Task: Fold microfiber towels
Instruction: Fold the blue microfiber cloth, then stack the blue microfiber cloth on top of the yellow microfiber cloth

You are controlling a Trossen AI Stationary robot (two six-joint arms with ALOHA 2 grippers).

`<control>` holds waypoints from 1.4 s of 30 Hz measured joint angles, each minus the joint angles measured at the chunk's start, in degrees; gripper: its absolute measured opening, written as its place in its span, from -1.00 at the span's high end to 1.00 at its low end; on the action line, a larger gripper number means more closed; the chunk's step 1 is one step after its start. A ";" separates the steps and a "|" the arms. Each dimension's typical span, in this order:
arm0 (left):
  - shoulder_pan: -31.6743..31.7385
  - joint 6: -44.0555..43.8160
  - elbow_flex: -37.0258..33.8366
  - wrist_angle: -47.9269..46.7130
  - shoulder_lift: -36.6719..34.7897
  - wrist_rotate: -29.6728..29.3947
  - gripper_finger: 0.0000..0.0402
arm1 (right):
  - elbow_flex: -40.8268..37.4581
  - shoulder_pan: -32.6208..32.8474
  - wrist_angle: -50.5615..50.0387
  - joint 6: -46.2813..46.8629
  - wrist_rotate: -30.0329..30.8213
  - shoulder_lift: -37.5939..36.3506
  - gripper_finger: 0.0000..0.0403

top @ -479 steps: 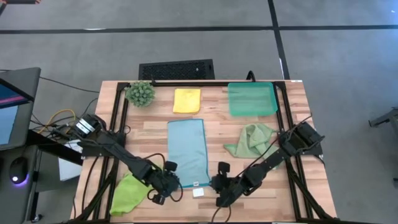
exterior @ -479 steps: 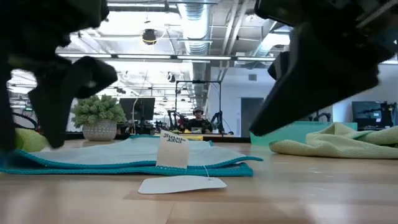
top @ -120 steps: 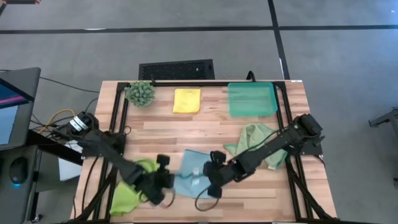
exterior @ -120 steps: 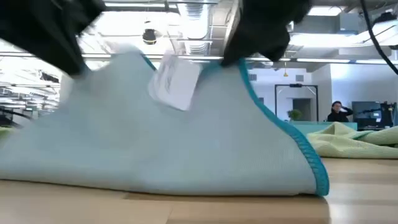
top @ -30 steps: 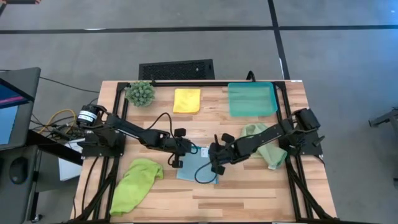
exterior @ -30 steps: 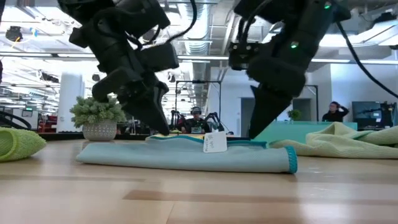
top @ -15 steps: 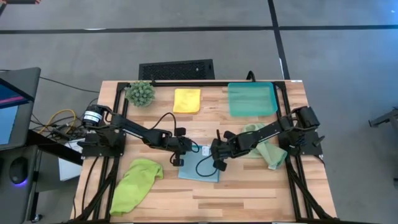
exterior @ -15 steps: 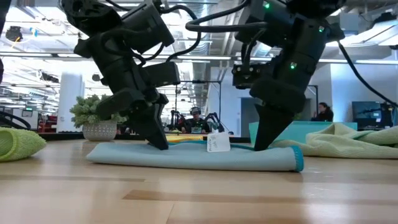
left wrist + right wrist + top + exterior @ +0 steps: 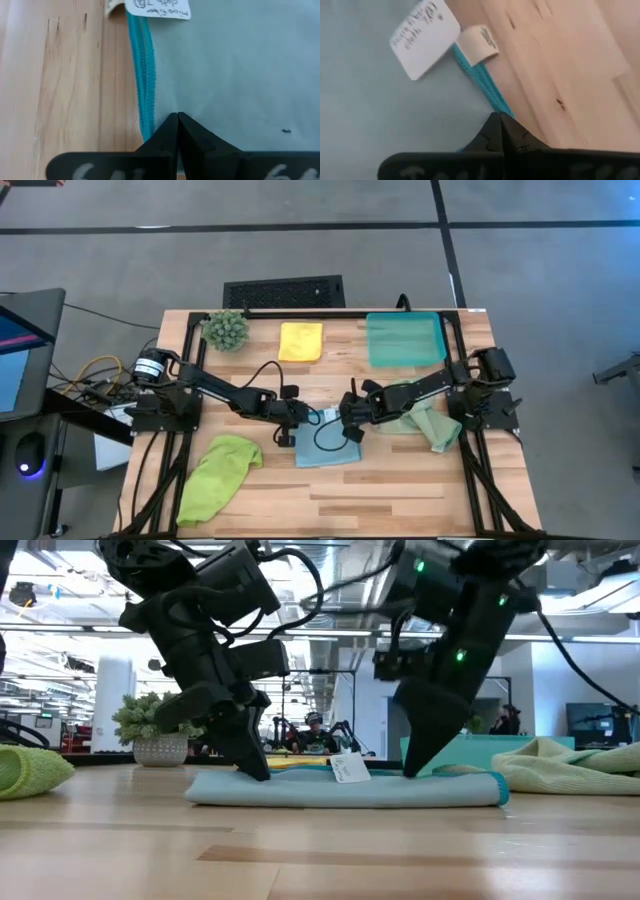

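Light blue microfiber towel lies folded mid-worktop; your left gripper and right gripper pinch its far edge, aligning it.

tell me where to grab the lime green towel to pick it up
Pinch the lime green towel at its upper corner nearest the left tool, coming from above. It lies crumpled near the table's front left corner, so raised folds there probably offer something to pinch.

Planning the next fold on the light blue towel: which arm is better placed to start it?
Neither clearly. The left end effector and right end effector are both shut on the light blue towel, pinching opposite ends of its far edge.
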 joint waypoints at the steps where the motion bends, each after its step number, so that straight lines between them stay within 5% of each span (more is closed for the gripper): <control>1: 0.00 0.04 0.00 0.01 -0.04 -0.03 1.00 | -0.20 -0.39 -0.14 -0.02 0.01 0.00 0.99; 17: 0.00 2.43 -0.02 -0.29 -0.33 -1.78 1.00 | -0.99 -2.65 2.18 -1.18 -2.73 -0.12 0.85; 24: -0.11 6.77 1.73 -4.96 -2.43 -13.25 1.00 | -0.97 -3.96 1.58 -4.00 -3.15 -0.66 0.82; 31: -0.13 6.89 2.12 -8.89 -10.13 -14.55 1.00 | 2.28 -6.68 -2.61 -8.31 -2.96 -2.89 0.88; 35: -0.54 4.25 -0.45 -6.26 -14.43 -11.85 1.00 | 3.07 -7.53 -3.99 -11.53 -2.96 -6.19 0.91; 42: -0.71 -2.98 -6.02 3.72 -13.09 1.99 1.00 | -0.03 -3.63 -6.52 -7.39 -2.71 -15.56 0.98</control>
